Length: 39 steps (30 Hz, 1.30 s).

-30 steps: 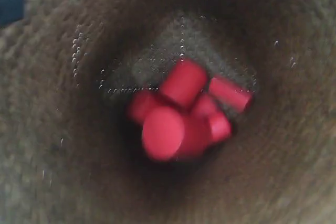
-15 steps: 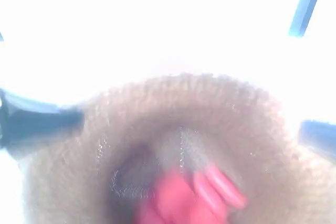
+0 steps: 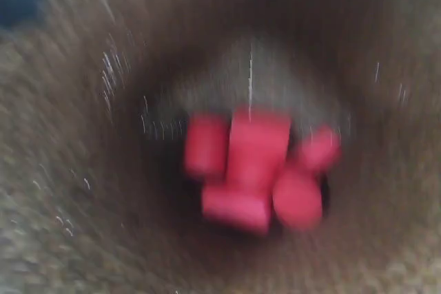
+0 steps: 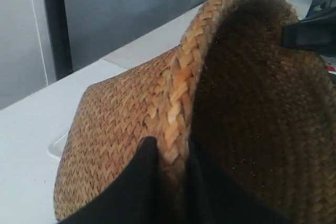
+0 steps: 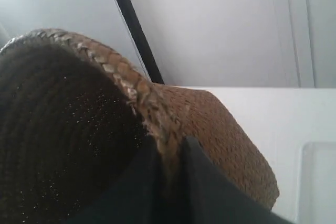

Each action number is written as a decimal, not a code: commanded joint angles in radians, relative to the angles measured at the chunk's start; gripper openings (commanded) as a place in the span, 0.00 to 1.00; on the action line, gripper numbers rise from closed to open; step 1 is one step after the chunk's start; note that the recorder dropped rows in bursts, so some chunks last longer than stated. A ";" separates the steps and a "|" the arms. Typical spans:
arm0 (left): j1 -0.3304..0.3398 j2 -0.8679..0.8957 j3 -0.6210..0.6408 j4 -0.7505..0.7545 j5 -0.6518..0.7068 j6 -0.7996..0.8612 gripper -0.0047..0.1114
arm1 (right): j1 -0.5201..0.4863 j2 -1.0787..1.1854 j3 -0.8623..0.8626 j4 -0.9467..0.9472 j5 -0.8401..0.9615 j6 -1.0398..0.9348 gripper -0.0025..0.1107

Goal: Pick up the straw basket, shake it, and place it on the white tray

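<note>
Item one, my left gripper (image 4: 170, 149): two fingers (image 4: 137, 184), matte black and smooth-faced, broad at the root and narrowing to blunt, rounded tips. Item two, my right gripper (image 5: 170, 145): a matching pair of fingers (image 5: 206, 187), the same flat black, one with a squared corner at its tip, the surfaces plain and unlit. Item three, seen from my left wrist camera: a dark charcoal, straight-edged part (image 4: 310, 32), too little of it showing for me to say which piece it is.

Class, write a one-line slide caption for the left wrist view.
Left gripper fingers pinch the straw basket by its braided rim, inside and outside.
</note>
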 commanded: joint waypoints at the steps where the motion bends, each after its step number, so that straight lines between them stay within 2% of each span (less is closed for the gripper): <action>1: 0.000 -0.023 0.239 0.004 -0.094 -0.004 0.04 | -0.007 -0.005 0.245 -0.023 -0.092 0.005 0.02; 3: 0.000 -0.010 0.316 -0.029 -0.183 -0.008 0.04 | -0.007 -0.003 0.352 0.044 -0.159 -0.042 0.02; 4: 0.000 -0.015 0.265 -0.063 -0.161 0.026 0.04 | -0.007 -0.003 0.331 0.084 -0.156 -0.097 0.02; 6: 0.000 -0.029 -0.051 -0.090 0.060 0.074 0.04 | -0.007 -0.003 0.007 0.037 -0.037 -0.045 0.02; 7: 0.002 -0.029 -0.126 -0.077 0.126 0.067 0.04 | -0.007 -0.003 -0.124 -0.065 0.010 0.043 0.02; 8: 0.002 -0.026 -0.089 -0.011 0.134 -0.008 0.04 | -0.007 -0.004 -0.098 -0.159 0.033 0.125 0.02; 9: 0.002 -0.019 -0.033 0.022 0.125 -0.047 0.04 | -0.007 -0.004 -0.036 -0.165 0.041 0.132 0.02; 10: 0.002 0.005 0.114 0.028 0.064 -0.063 0.04 | -0.007 -0.004 0.142 -0.157 -0.007 0.109 0.02; 11: 0.002 0.026 0.200 -0.013 -0.021 -0.063 0.04 | -0.007 -0.004 0.247 -0.135 -0.067 0.079 0.02; 12: 0.002 0.049 0.228 -0.101 -0.065 0.011 0.04 | -0.007 -0.004 0.296 -0.099 -0.109 0.033 0.02; 13: 0.000 0.042 0.087 -0.199 0.008 0.125 0.04 | -0.007 -0.004 0.167 -0.062 -0.095 0.016 0.02; 14: 0.000 0.041 -0.065 -0.192 0.089 0.129 0.04 | -0.007 -0.004 -0.054 -0.080 -0.026 0.023 0.02; 15: 0.000 0.041 -0.114 -0.166 0.123 0.118 0.04 | -0.007 -0.004 -0.134 -0.151 0.015 0.084 0.02; 18: 0.000 0.059 0.024 -0.036 0.108 -0.004 0.04 | -0.007 -0.004 0.043 -0.212 0.036 0.152 0.02; 20: 0.000 0.093 0.178 -0.101 0.004 0.014 0.04 | -0.005 -0.004 0.245 -0.152 -0.055 0.111 0.02; 22: 0.000 0.097 0.194 -0.174 -0.007 0.083 0.04 | -0.005 -0.008 0.265 -0.118 -0.057 0.068 0.02; 24: 0.000 0.105 0.107 -0.217 -0.009 0.092 0.04 | -0.005 -0.002 0.146 -0.121 -0.079 0.059 0.02; 29: 0.002 0.232 -0.002 -0.164 -0.004 -0.003 0.04 | -0.005 0.120 -0.049 -0.365 0.019 0.280 0.02; 34: 0.002 0.400 -0.134 -0.092 0.034 -0.041 0.04 | -0.005 0.273 -0.115 -0.479 0.068 0.336 0.02; 39: 0.002 0.540 -0.242 -0.078 -0.007 -0.039 0.04 | -0.005 0.372 -0.139 -0.568 -0.021 0.346 0.02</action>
